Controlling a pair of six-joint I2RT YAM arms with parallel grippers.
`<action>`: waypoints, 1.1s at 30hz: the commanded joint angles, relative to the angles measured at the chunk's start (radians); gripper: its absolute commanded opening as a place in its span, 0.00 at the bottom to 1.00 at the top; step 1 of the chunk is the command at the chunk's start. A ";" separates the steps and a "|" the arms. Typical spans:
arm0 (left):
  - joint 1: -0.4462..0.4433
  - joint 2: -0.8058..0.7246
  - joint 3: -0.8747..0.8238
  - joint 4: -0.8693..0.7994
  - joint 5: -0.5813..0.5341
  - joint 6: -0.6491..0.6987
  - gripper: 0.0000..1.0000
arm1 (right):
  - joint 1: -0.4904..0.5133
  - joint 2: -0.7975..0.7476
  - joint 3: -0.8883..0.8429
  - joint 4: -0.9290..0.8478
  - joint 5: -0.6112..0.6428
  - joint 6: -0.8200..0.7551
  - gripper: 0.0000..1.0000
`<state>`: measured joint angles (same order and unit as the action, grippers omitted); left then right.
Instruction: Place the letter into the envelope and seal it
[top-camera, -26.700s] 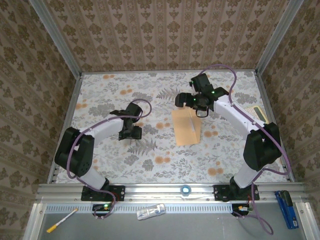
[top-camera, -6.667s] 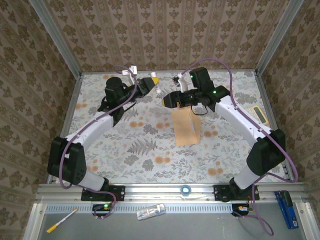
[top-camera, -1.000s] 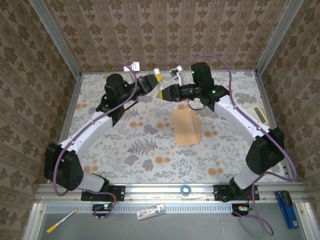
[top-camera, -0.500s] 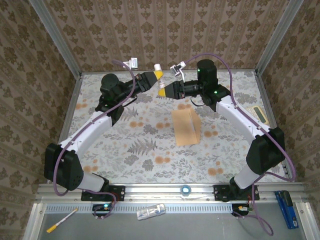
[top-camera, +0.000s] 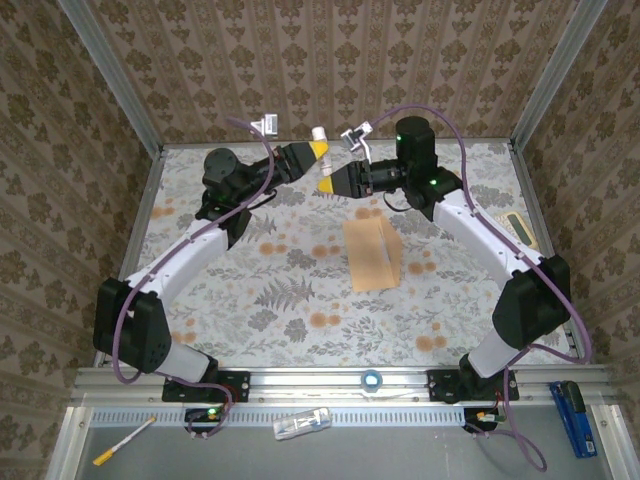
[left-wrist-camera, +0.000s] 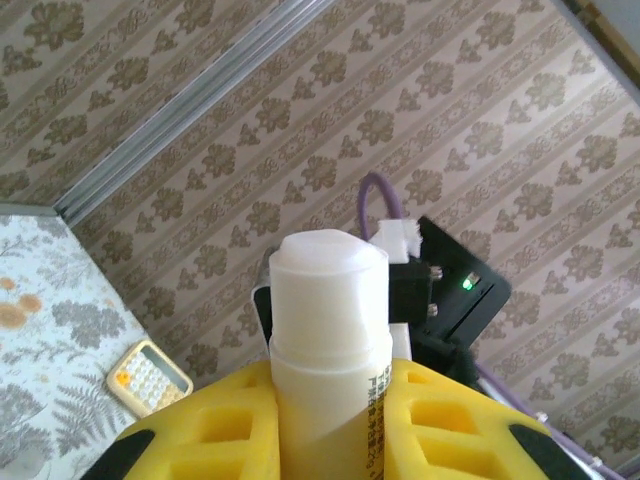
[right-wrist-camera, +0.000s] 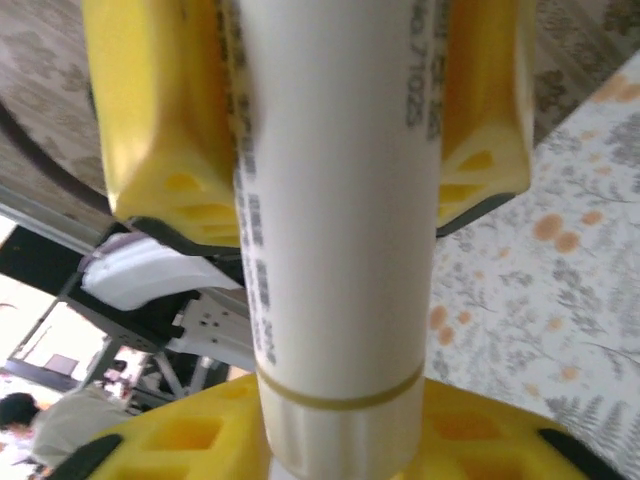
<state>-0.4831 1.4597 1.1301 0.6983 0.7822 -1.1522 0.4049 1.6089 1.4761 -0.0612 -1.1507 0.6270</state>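
left gripper (top-camera: 316, 152): clamped on the glue stick (left-wrist-camera: 330, 340). Yellow pads (right-wrist-camera: 160, 110) press the tube from both sides.
left arm pose: raised off the table at the far side, wrist pointing toward the right arm.
glue stick: white tube with printed text down the side. One capped end pokes out past the left pads. The other end, with a thin yellowish ring, reaches into the right gripper.
right gripper (top-camera: 330, 184): raised, tip to tip with the left gripper. Its yellow fingers (right-wrist-camera: 180, 440) sit on either side of the stick's ringed end. Cannot tell whether they pinch it or just flank it.
envelope (top-camera: 372, 255): tan, lying on the tablecloth (top-camera: 250, 290) right of centre, on the near side of both grippers and well apart from them. Nothing touches it. One long fold line stands up a bit along its right half.
calculator (left-wrist-camera: 150, 377): pale yellow with white keys, at the right edge of the table, well apart from the envelope.
tablecloth: floral print, covers the whole work area.
walls: patterned wallpaper on three sides, with metal frame posts at the far corners.
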 joint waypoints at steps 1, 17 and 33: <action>-0.006 -0.023 0.011 -0.099 0.040 0.065 0.00 | -0.001 -0.032 0.096 -0.328 0.172 -0.244 0.43; 0.008 -0.068 0.029 -0.317 -0.057 0.195 0.00 | 0.042 0.002 0.134 -0.424 0.397 -0.262 0.47; 0.010 -0.072 0.012 -0.281 -0.090 0.183 0.00 | 0.086 0.037 0.112 -0.320 0.405 -0.192 0.38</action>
<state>-0.4782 1.4178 1.1309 0.3851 0.6952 -0.9749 0.4862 1.6535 1.5906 -0.4088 -0.7765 0.4213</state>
